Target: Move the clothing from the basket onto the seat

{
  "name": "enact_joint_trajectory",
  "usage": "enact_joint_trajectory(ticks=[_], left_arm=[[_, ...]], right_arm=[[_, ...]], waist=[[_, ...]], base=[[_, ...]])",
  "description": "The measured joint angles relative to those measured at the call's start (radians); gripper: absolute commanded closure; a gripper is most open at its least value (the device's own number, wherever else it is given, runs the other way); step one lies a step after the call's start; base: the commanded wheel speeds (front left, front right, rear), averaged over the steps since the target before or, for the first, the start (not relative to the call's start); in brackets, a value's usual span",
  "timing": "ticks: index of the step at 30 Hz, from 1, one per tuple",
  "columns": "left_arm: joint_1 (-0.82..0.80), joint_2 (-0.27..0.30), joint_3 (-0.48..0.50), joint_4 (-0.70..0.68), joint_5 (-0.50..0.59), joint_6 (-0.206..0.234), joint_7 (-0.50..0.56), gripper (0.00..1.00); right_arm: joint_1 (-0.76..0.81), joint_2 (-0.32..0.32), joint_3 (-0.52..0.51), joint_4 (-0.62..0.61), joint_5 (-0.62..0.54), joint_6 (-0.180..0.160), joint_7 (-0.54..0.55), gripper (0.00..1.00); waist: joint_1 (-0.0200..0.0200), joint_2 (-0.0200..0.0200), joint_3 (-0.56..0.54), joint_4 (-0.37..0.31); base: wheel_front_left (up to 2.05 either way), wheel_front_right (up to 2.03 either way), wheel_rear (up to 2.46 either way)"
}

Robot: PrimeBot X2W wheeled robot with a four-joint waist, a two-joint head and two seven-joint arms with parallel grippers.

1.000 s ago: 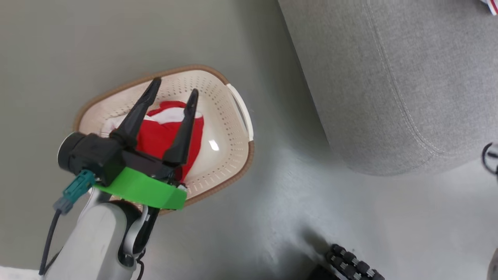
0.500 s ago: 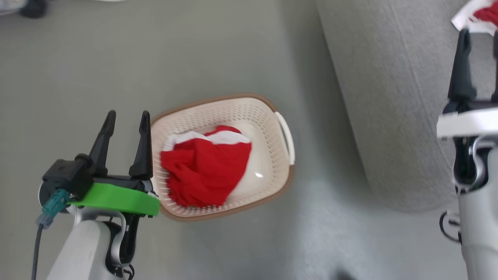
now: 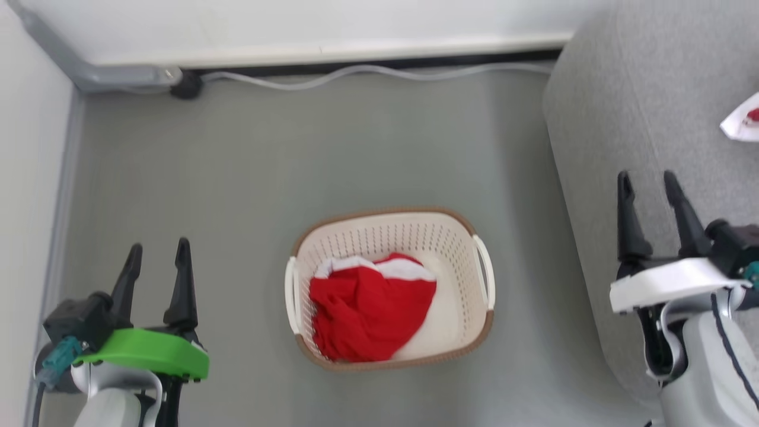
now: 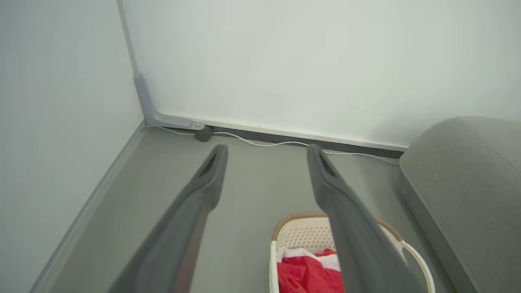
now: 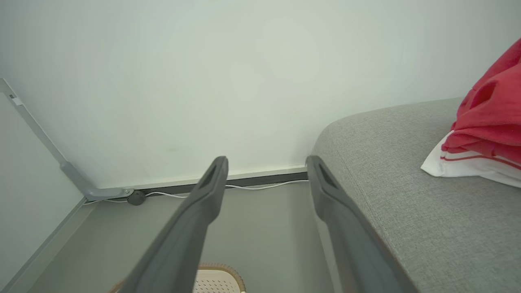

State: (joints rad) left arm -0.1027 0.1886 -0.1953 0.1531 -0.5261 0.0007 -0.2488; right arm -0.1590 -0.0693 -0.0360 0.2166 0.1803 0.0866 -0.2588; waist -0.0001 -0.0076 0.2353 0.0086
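A red garment with white trim lies crumpled in the cream perforated basket on the floor at centre; the left wrist view catches it too, inside the basket. A second red garment with striped white trim lies on the grey seat, its corner showing at the head view's right edge on the seat. My left gripper stands open and empty at lower left, well left of the basket. My right gripper stands open and empty over the seat's edge.
A white wall with a dark skirting and a pale cable runs along the back. A grey conduit bends down in the left corner, next to a side wall. Grey-green floor surrounds the basket.
The head camera has swung, so the whole picture shifted. My left gripper, over the basket a second ago, now stands left of it. The right gripper has come into view.
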Motion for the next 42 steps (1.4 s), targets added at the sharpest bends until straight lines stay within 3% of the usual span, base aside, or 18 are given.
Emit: enact_joint_trajectory(ticks=[11, 19, 29, 42], left_arm=[[0.087, 0.005, 0.001, 0.001, 0.0, -0.007, 0.0, 0.0], [0.108, 0.006, -0.004, -0.018, 0.0, -0.015, 0.0, 0.0], [0.113, 0.01, -0.011, -0.08, 0.002, -0.018, 0.0, 0.0], [0.042, 0.019, -0.102, -0.144, 0.054, -0.04, 0.074, 0.0]], right_arm=[[0.116, 0.005, 0.056, 0.035, -0.013, 0.001, 0.0, 0.0], [0.145, 0.005, 0.058, 0.017, -0.013, 0.002, 0.0, 0.0], [0.145, 0.005, 0.07, -0.051, -0.018, 0.009, 0.0, 0.0], [0.026, 0.002, 0.067, -0.177, -0.05, 0.007, 0.0, 0.0]], waist=[[0.0, 0.0, -0.165, 0.019], [0.0, 0.0, -0.213, 0.005], [0.0, 0.0, -0.167, -0.005], [0.0, 0.0, -0.01, -0.022]], base=[[0.0, 0.0, 0.0], [0.0, 0.0, 0.0], [0.0, 0.0, 0.0], [0.0, 0.0, 0.0]])
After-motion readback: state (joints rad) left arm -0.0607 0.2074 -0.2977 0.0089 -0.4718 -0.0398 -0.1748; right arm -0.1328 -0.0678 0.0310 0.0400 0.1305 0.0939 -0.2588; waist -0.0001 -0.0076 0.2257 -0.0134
